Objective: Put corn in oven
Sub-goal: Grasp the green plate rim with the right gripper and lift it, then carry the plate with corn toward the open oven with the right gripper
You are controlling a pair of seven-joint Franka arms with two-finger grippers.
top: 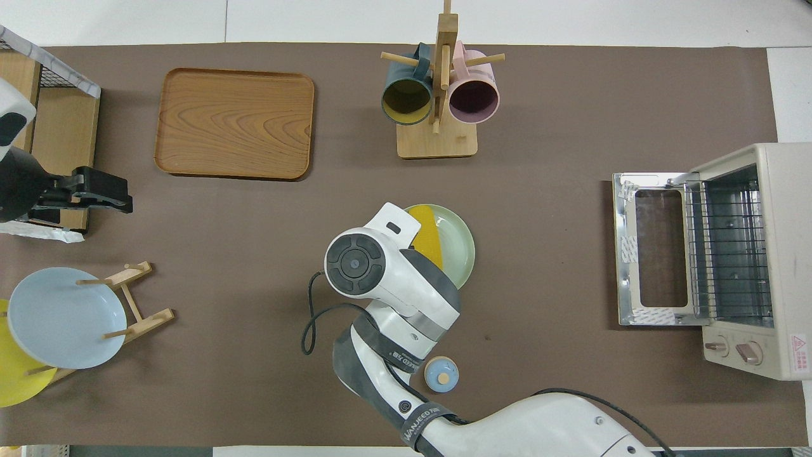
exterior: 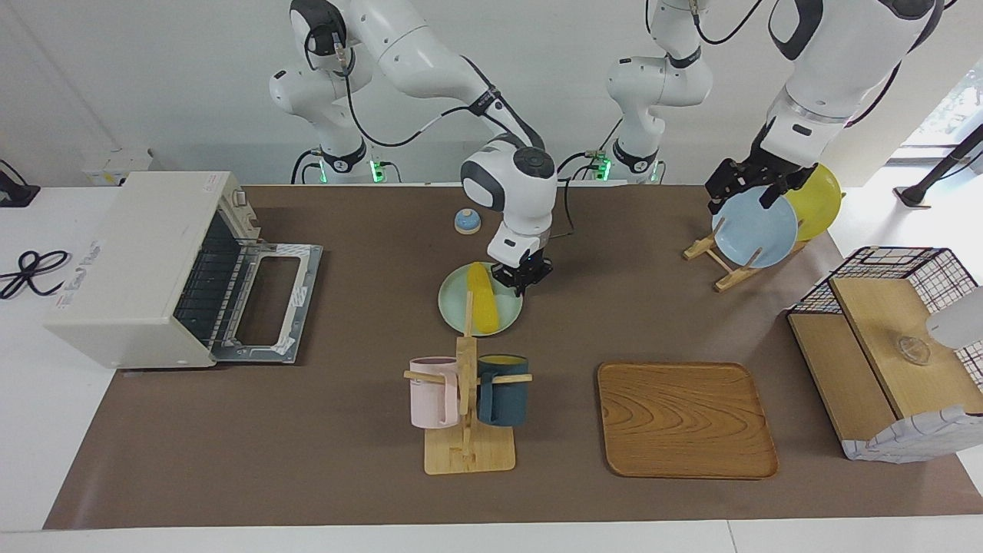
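Observation:
The yellow corn (exterior: 482, 303) lies along the middle of a pale teal plate (exterior: 503, 321) at the table's centre; in the overhead view my right arm covers part of the corn (top: 426, 233). My right gripper (exterior: 522, 283) is down at the plate's rim on the side toward the left arm's end, just beside the corn, fingertips shut. Whether they pinch the rim I cannot tell. The cream oven (exterior: 130, 261) stands at the right arm's end with its door (exterior: 269, 299) folded down flat and the rack showing. My left gripper (exterior: 741, 198) hangs open and empty between the plate rack and the tray.
A mug rack (exterior: 468, 407) with a pink and a dark blue mug stands farther from the robots than the plate. A wooden tray (exterior: 686, 418), a rack with a blue plate (exterior: 755, 230) and a yellow plate (exterior: 822, 196), a wire basket box (exterior: 883, 346) and a small blue knob (exterior: 467, 221) are also here.

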